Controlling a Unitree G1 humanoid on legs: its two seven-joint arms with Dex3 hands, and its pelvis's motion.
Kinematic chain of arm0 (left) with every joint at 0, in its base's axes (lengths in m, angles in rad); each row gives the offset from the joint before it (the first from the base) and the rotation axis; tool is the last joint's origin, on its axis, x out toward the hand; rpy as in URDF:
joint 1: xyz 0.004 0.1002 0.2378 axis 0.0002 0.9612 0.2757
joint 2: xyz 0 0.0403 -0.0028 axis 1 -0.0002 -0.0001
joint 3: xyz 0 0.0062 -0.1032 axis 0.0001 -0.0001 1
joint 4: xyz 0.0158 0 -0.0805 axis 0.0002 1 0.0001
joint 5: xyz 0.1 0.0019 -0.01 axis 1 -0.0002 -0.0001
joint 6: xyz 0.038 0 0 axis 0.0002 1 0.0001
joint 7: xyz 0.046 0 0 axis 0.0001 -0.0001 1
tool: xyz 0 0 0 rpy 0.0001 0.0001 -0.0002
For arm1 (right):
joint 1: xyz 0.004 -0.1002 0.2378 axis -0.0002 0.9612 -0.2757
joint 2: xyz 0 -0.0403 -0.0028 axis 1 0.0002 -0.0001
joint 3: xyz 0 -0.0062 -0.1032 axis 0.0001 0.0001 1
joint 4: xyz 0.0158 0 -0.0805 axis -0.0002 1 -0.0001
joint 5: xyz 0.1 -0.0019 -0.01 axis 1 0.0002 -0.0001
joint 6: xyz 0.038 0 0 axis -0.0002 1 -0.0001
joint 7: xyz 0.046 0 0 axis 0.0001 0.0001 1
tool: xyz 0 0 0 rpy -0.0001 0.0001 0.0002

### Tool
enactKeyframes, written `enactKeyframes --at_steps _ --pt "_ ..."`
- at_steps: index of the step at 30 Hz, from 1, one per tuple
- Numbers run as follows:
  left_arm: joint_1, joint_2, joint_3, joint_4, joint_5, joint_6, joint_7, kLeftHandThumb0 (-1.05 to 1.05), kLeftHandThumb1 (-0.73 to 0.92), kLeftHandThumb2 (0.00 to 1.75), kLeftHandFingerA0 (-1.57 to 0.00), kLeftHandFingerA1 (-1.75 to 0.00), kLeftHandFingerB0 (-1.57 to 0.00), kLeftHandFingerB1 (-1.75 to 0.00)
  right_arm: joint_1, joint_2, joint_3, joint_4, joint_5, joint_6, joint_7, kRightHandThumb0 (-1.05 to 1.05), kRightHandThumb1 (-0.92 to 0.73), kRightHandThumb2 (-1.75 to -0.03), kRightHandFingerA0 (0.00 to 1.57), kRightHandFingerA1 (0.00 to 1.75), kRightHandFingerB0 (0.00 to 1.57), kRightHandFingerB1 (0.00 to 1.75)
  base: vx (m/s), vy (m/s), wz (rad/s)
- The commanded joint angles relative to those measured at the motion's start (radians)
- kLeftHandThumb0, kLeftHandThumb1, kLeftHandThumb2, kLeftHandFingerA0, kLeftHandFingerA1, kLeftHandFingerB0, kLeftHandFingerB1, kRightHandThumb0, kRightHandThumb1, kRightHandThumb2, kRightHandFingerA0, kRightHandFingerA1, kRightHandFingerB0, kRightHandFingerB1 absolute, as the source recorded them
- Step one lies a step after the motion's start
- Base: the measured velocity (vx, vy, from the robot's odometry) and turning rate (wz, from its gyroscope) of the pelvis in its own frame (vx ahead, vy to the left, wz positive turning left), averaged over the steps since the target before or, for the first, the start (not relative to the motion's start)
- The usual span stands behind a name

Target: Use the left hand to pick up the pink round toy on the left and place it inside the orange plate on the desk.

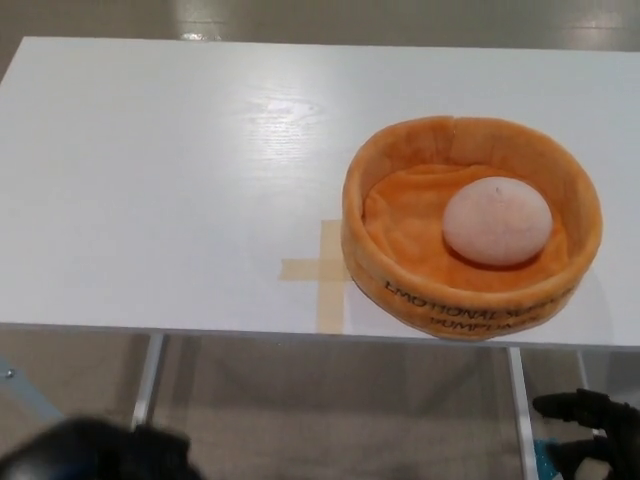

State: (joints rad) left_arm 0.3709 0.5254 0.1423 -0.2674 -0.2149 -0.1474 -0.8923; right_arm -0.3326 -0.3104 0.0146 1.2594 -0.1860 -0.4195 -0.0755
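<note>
toy: the pink round toy [497, 221] is already sitting inside the orange plate [400, 290], a bit toward 3 o'clock of its middle and resting on the plate's floor, so the placing looks done to me.

plate: soft-walled thing at roughly 3 o'clock on the white desk [150, 200], just beside the tape cross [320, 270], which sits at its 9 o'clock.

left hand: all you get of the left hand [95, 455] is a dark blur at 7 o'clock, below the desk edge. You can't tell from this whether the fingers are spread or curled.

right hand: the right hand [595, 430] is low at 5 o'clock, under the desk line, fingers apart and holding nothing.

what I'd do: nothing fancy. Bring the left arm to rest well clear of the desk edge, and don't swing past the plate since a soft wall would shift easily.
</note>
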Motion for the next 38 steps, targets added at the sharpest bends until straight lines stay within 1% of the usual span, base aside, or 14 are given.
enactKeyframes --at_steps 1,5,6,8,9,10,11,15,16,19,21,22,30,38 --pt "-0.052 -0.013 -0.052 0.216 0.110 -0.097 0.065 -0.11 0.82 0.71 -0.83 -0.98 -0.80 -0.75 0.012 0.000 -0.005 0.003 0.003 0.015 -0.002 -0.11 -0.68 -0.59 0.65 0.59 0.62 0.48 0.00 0.000 0.00" --pt "-0.163 -0.039 -0.079 0.480 0.187 -0.187 0.158 -0.14 0.81 0.70 -0.84 -1.07 -0.81 -0.78 0.012 -0.002 -0.007 0.003 0.005 0.015 0.002 -0.11 -0.68 -0.59 0.65 0.60 0.61 0.48 0.00 0.000 0.00" --pt "-0.201 -0.038 -0.091 0.560 0.234 -0.204 0.211 -0.16 0.82 0.68 -0.81 -1.14 -0.80 -0.81 0.011 -0.002 -0.010 0.003 0.008 0.017 0.005 -0.12 -0.68 -0.59 0.66 0.60 0.61 0.48 0.00 0.000 0.00" --pt "-0.244 -0.036 -0.106 0.649 0.282 -0.224 0.268 -0.16 0.82 0.68 -0.81 -1.14 -0.80 -0.81 0.010 -0.001 -0.012 0.003 0.010 0.020 0.007 -0.12 -0.68 -0.59 0.66 0.60 0.61 0.48 0.00 0.000 0.00" --pt "-0.314 -0.033 -0.133 0.793 0.348 -0.246 0.362 -0.16 0.80 0.69 -0.77 -1.15 -0.77 -0.77 0.012 -0.001 -0.010 0.002 0.008 0.015 0.004 -0.12 -0.68 -0.59 0.66 0.61 0.62 0.48 0.00 0.000 0.00" --pt "-0.335 -0.032 -0.141 0.835 0.364 -0.255 0.387 -0.16 0.80 0.69 -0.77 -1.15 -0.77 -0.77 0.013 -0.002 -0.009 0.001 0.007 0.013 0.003 -0.12 -0.68 -0.59 0.66 0.61 0.62 0.48 0.00 0.000 0.00" --pt "-0.364 -0.030 -0.158 0.897 0.390 -0.246 0.430 -0.19 0.83 0.65 -0.75 -1.13 -0.76 -0.76 0.014 -0.001 -0.008 0.002 0.005 0.011 0.003 -0.11 -0.68 -0.59 0.66 0.61 0.62 0.48 0.00 0.000 0.00" --pt "-0.442 -0.028 -0.198 1.079 0.429 -0.241 0.532 -0.17 0.83 0.66 -0.76 -1.14 -0.78 -0.79 0.012 -0.001 -0.001 0.004 -0.003 0.008 0.003 -0.12 -0.69 -0.60 0.66 0.60 0.61 0.48 0.00 0.000 0.00" --pt "-0.468 -0.035 -0.200 1.138 0.421 -0.213 0.550 -0.20 0.77 0.72 -0.77 -1.10 -0.79 -0.82 0.012 0.001 -0.003 0.003 0.000 0.010 0.003 -0.12 -0.68 -0.59 0.65 0.61 0.62 0.48 0.00 0.000 0.00" --pt "-0.524 -0.053 -0.188 1.252 0.374 -0.145 0.557 -0.22 0.76 0.74 -0.75 -1.11 -0.79 -0.84 0.008 0.003 -0.007 0.002 0.005 0.014 0.002 -0.12 -0.68 -0.59 0.66 0.61 0.62 0.48 0.00 0.000 0.00" --pt "-0.560 -0.066 -0.162 1.329 0.313 -0.090 0.506 -0.25 0.70 0.78 -0.77 -1.07 -0.77 -0.90 0.007 0.000 -0.007 0.003 0.004 0.009 0.004 -0.11 -0.68 -0.59 0.67 0.63 0.62 0.48 0.00 0.000 0.00" --pt "-0.570 -0.067 -0.162 1.347 0.310 -0.092 0.502 -0.28 0.73 0.73 -0.76 -1.07 -0.77 -0.89 0.005 -0.001 -0.007 0.004 0.005 0.009 0.005 -0.11 -0.68 -0.59 0.67 0.63 0.61 0.48 0.00 0.000 0.00" --pt "-0.617 -0.070 -0.163 1.432 0.293 -0.134 0.492 -0.30 0.72 0.72 -0.76 -1.02 -0.78 -0.83 -0.004 -0.001 -0.013 0.000 0.009 -0.001 0.007 -0.12 -0.68 -0.59 0.66 0.62 0.62 0.49 0.00 0.000 0.00" --pt "-0.645 -0.071 -0.184 1.494 0.316 -0.147 0.503 -0.30 0.72 0.65 -0.77 -0.97 -0.77 -0.81 0.001 -0.001 -0.016 0.000 0.011 0.001 0.012 -0.11 -0.68 -0.59 0.65 0.60 0.61 0.49 0.00 0.000 0.00"
